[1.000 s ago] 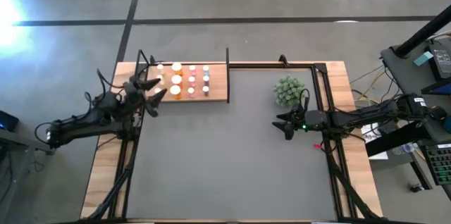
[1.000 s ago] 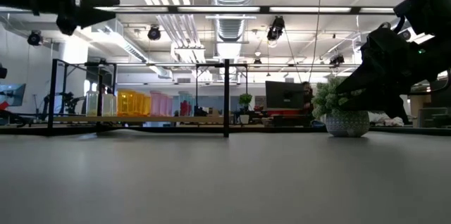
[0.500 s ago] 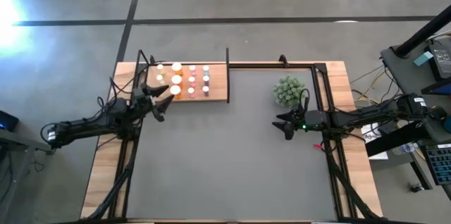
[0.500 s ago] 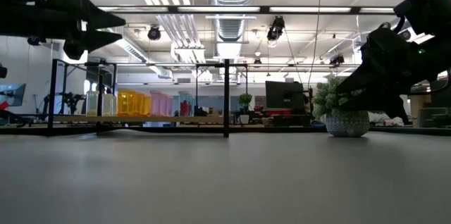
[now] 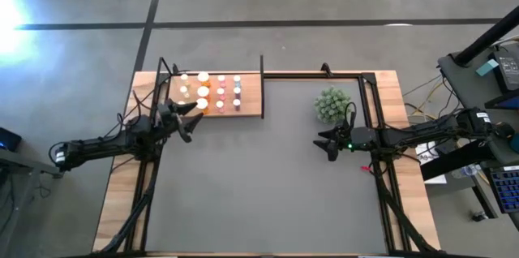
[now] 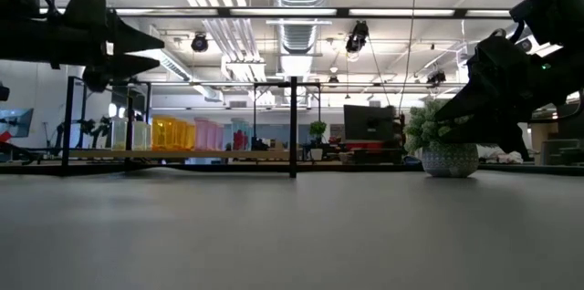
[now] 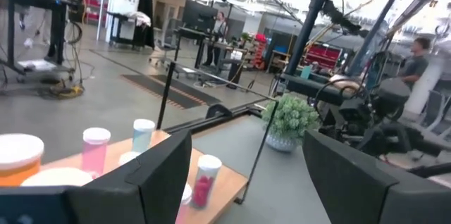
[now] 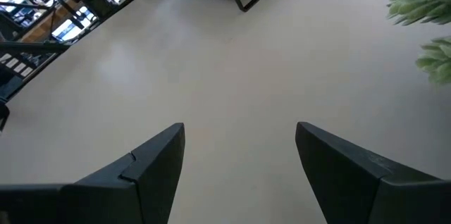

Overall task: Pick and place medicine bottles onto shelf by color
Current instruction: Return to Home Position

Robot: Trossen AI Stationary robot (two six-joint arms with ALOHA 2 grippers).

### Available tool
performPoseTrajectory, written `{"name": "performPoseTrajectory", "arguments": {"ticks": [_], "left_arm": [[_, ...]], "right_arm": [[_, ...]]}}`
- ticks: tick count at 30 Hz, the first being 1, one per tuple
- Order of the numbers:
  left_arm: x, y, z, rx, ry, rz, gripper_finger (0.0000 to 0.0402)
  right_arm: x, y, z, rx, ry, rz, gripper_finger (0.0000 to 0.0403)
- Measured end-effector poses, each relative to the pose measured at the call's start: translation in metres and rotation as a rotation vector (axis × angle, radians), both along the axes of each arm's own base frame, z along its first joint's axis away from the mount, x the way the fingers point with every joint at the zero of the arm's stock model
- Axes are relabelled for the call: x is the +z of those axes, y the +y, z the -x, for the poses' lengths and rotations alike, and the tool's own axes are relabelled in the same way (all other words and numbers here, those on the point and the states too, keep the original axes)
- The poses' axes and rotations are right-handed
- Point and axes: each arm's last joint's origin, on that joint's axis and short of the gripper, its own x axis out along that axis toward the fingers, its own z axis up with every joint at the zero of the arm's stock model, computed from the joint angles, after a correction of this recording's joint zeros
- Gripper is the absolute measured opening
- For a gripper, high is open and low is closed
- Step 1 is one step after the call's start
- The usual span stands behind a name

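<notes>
Several medicine bottles (image 5: pixel 212 92) with white caps stand upright in rows on the light-wood shelf (image 5: pixel 251 104) at the table's far left. In the low view they show as clear, orange (image 6: pixel 172 133) and pink (image 6: pixel 208 133) bottles. My left gripper (image 5: pixel 190 120) hangs open and level at the shelf's near left corner, above the bottles' height (image 6: pixel 155 50), with nothing between its fingers. Pink (image 7: pixel 95 150) and red (image 7: pixel 203 180) bottles show past it in the left wrist view. My right gripper (image 5: pixel 327 146) waits open over the grey mat (image 8: pixel 232 76) at the right, holding nothing.
A small green plant (image 5: pixel 332 105) in a pale pot stands at the far right, just beyond my right gripper. A thin black post (image 5: pixel 262 67) rises at the shelf's right end. The grey mat (image 5: pixel 259 185) stretches between the arms. People stand in the room beyond the table.
My left gripper has sunk toward the shelf and come a little toward the table's near and right edges, rolling slightly. It has stayed open. The bottles stand as before.
</notes>
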Motion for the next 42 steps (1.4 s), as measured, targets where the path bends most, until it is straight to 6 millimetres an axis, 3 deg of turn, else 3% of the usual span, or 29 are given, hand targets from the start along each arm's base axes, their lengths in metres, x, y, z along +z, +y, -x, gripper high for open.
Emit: {"name": "performPoseTrajectory", "arguments": {"ticks": [7,42], "left_arm": [[-0.0009,0.0,-0.0004,0.002,0.074,-0.103,0.0256],[-0.0063,0.0007,-0.0039,-0.002,0.124,-0.089,0.0256]], "right_arm": [[0.0,0.0,0.0,0.0,0.0,0.0,0.026],[0.0,0.0,0.0,-0.002,-0.002,-0.005,0.026]]}}
